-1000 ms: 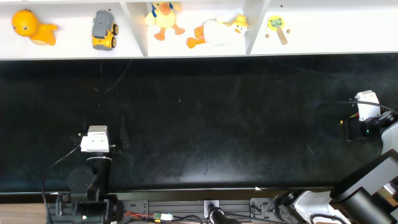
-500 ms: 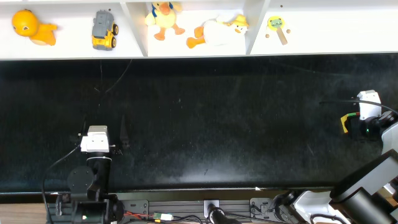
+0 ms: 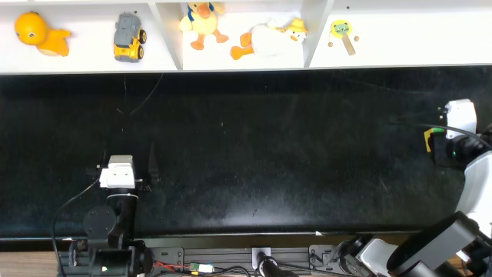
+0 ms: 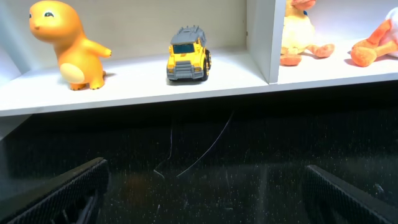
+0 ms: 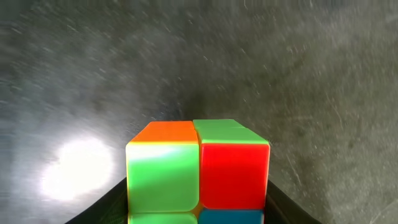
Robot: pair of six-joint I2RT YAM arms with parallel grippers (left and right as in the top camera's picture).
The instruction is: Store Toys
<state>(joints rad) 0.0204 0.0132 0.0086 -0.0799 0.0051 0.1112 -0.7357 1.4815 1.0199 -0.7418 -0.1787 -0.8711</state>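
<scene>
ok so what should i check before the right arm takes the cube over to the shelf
1. Grip on the cube: ok, it sits squarely between the fingers of the right gripper.
2. Cube lifted off the table: ok, it is held clear of the table.
3. Room in the shelf's right compartment: ok, bare floor beside the small wooden toy.
4. Left gripper out of the way: ok, open and empty at the table's left side, facing the yellow truck.
</scene>
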